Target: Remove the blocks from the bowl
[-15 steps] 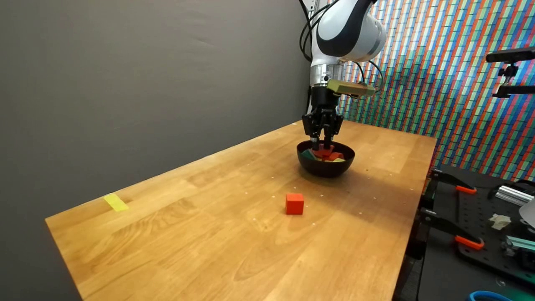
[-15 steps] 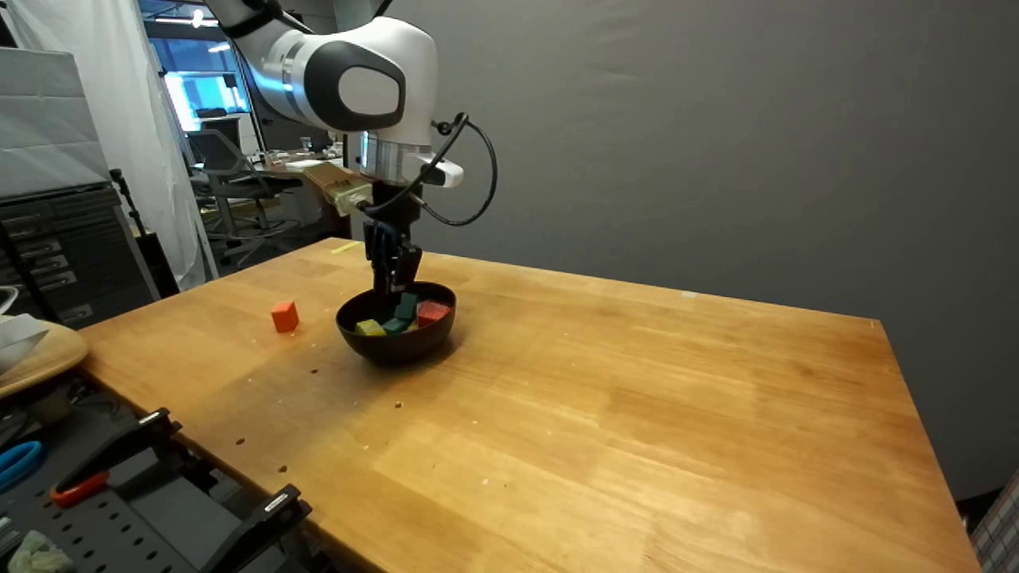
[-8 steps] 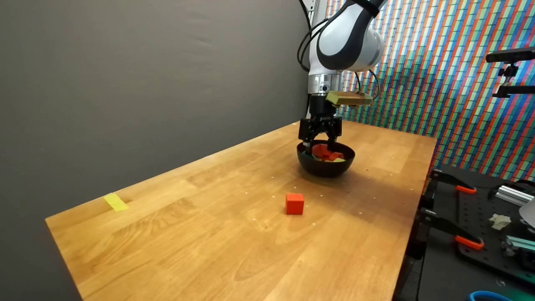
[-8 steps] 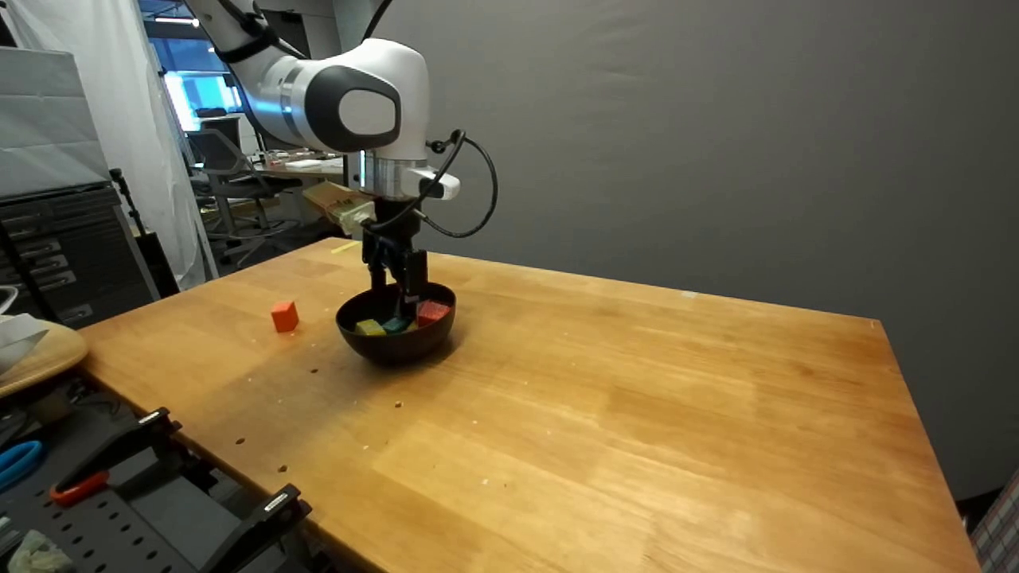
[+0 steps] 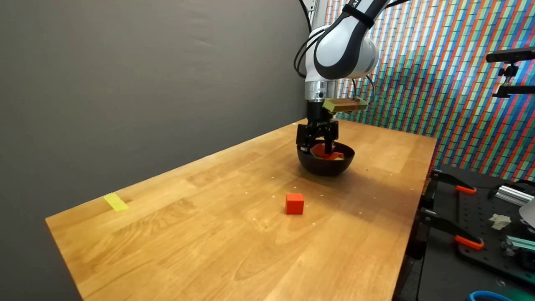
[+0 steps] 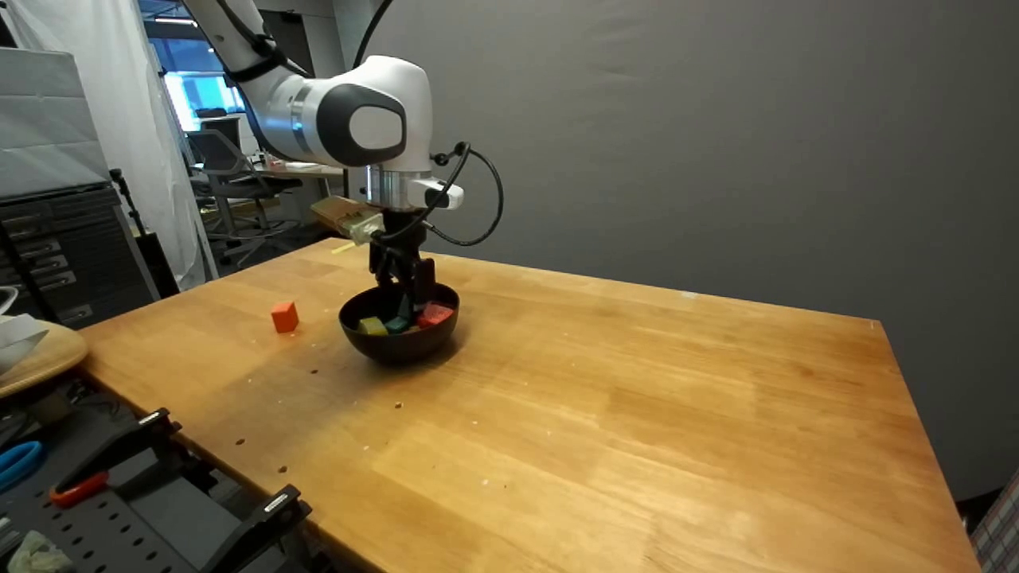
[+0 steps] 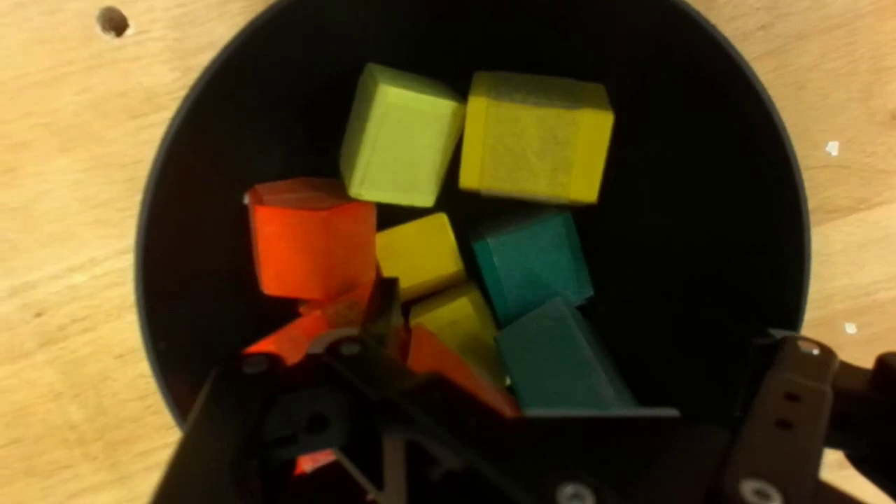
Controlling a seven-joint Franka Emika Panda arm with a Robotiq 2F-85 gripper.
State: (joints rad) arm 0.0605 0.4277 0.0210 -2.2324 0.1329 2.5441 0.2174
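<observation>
Down at the claw (image 5: 317, 149): spread wide, nothing clamped, looks set for a pick.
Dark teal block (image 7: 558, 360) shows in the gap; I'd close, then lift. Other blocks (image 7: 535, 143) crowd the black bowl (image 5: 328, 169); orange-red cube (image 5: 294, 204) sits on the wooden table (image 5: 209, 234).

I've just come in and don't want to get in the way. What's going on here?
A robot arm is at the bowl, apparently there to take the blocks out. Its fingers stand open, at least one reaching inside, and no block looks gripped. Red, yellow and green ones lie in the bowl; one orange-red block sits on the table, apart from it.
</observation>
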